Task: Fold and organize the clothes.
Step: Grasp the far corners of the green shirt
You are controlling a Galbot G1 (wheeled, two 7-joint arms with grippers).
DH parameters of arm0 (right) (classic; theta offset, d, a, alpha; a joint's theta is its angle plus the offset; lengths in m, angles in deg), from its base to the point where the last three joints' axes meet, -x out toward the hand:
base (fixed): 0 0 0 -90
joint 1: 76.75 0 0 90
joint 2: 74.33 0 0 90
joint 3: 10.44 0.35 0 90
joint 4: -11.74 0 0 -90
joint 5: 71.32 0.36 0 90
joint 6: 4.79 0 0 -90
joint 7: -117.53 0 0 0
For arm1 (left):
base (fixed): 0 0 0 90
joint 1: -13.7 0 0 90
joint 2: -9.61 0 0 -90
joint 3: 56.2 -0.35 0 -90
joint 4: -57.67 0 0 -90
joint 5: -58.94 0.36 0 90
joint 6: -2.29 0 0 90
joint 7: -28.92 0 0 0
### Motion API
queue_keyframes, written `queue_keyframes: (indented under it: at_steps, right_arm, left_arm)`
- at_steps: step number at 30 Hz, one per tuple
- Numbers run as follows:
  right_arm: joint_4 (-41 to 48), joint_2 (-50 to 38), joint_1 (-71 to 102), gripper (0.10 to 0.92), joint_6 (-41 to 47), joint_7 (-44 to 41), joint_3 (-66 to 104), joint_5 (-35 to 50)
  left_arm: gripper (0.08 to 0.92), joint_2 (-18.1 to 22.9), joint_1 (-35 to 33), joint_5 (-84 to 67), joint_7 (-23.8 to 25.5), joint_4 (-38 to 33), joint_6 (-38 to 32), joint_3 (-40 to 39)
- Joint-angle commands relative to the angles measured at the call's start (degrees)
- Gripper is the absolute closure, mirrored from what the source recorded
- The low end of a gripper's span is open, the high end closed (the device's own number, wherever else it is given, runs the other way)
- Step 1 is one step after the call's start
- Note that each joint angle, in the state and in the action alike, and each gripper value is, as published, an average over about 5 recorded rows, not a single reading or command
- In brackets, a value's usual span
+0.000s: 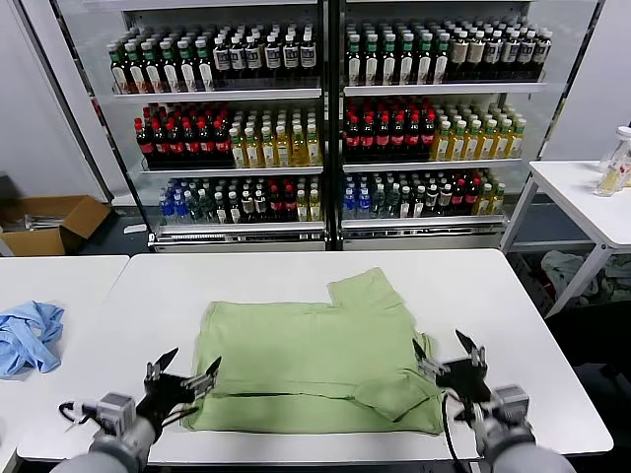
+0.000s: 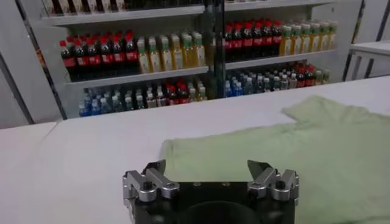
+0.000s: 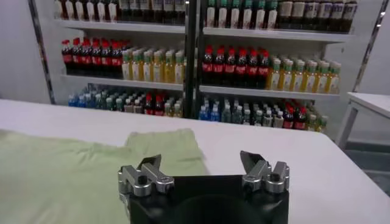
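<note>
- Left gripper [image 1: 183, 371]: jaws wide apart, empty, at the shirt's [image 1: 311, 360] near left corner.
- Right gripper [image 1: 447, 353]: likewise wide and empty, at the near right corner.
- Shirt: flat on the table [image 1: 148, 296], between both grippers, equally near each.
- Long axis: left–right; one sleeve points away from the robot.

— Spotted: light green shirt [image 1: 306, 365], soft fabric, lying flat on the white table [image 1: 493, 296].

— Folded?

— Partly. Near part doubled over into a rough rectangle, with a crease line running parallel to the near edge. One short sleeve [image 1: 367, 291] sticking out toward the far edge.

— Where exactly?

— Middle of the table, reaching close to the near edge, well clear of both side edges. Plain side up.
</note>
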Motion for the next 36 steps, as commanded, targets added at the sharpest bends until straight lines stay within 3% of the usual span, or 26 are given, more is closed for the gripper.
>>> queue_keyframes:
  at_steps: [1,16,29,36]
  right_arm:
    - [12.9,0.9,-19.0,0.203,3.1,0.6,-7.5,2.6]
    - [35.2,9.6,-35.2,0.203,3.7,0.3,-14.9,3.1]
    - [51.2,16.3,-41.6,0.203,-1.2,-1.4,-15.9,-1.6]
    - [58.5,19.2,-43.5,0.203,-3.8,-2.0,-15.9,-4.4]
  left_arm:
    - [0.177,-1.5,16.9,-2.2,2.8,13.9,-0.2,-4.8]
    - [0.177,-1.6,33.4,-1.9,6.7,33.9,-0.7,-16.3]
    - [0.177,-0.1,39.3,-1.5,12.0,45.9,-2.0,-18.0]
    - [0.177,0.3,40.2,-1.1,14.4,48.5,-2.5,-17.8]
